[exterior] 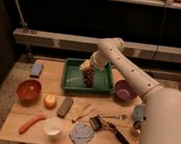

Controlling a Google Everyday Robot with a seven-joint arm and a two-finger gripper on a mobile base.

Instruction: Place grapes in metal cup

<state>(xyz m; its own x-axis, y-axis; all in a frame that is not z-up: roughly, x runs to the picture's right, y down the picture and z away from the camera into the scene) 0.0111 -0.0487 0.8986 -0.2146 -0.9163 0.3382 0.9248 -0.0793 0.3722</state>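
The grapes (89,78), a dark reddish cluster, lie in the green tray (72,86) at the back middle of the table. My gripper (88,68) hangs right over them, pointing down into the tray, open and close to the top of the bunch. I cannot tell whether it touches them. The metal cup (137,126) stands near the table's right edge, small and shiny, partly cut off by my white arm casing. It is well away from the gripper.
A light blue cup (137,113) is just behind the metal cup, and a purple bowl (124,90) is right of the tray. Red bowl (29,90), apple (50,100), white bowl (52,129), cloth (81,135) and a black-handled utensil (118,133) fill the front.
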